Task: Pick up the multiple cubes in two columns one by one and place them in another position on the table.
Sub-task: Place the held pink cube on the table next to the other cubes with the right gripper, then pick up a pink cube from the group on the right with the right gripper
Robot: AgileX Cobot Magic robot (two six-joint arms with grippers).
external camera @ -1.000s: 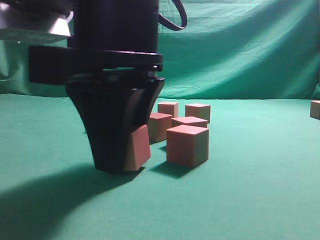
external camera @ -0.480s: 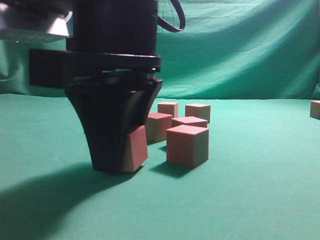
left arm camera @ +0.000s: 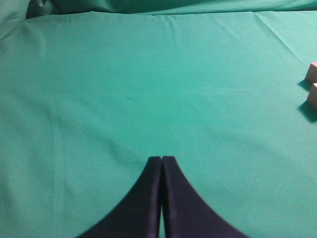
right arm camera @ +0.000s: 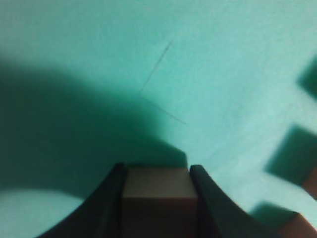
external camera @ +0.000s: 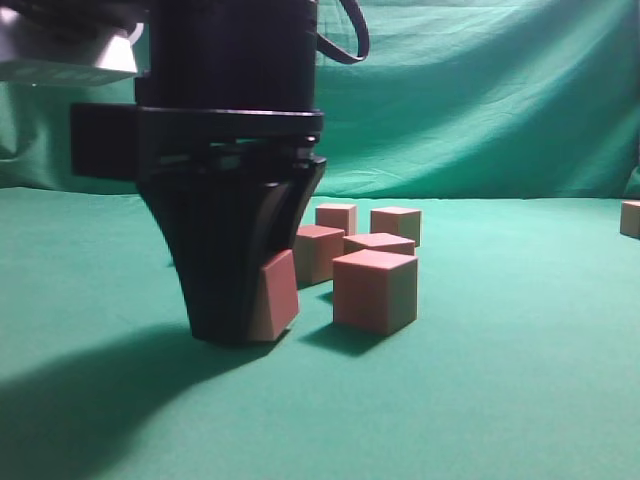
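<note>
My right gripper (external camera: 240, 328) hangs low over the green table (external camera: 520, 400), left of the cube group, shut on a pinkish-red cube (external camera: 278, 295) that is tilted between the black fingers. In the right wrist view that cube (right arm camera: 156, 191) fills the gap of the right gripper (right arm camera: 156, 171); whether it touches the cloth I cannot tell. Several loose cubes stand just to its right, the nearest (external camera: 375, 290) in front and others (external camera: 336, 217) behind. My left gripper (left arm camera: 161, 158) is shut and empty over bare cloth, with two cubes (left arm camera: 313, 95) at the far right edge of that view.
A single cube (external camera: 630, 218) sits at the far right edge of the table. The wrinkled green backdrop (external camera: 480, 100) hangs behind. Bare cloth lies in front of and to the left of the right gripper.
Hardly anything: the right gripper with its cube has shifted slightly sideways and stays low at the cloth. The loose cubes have not moved.
</note>
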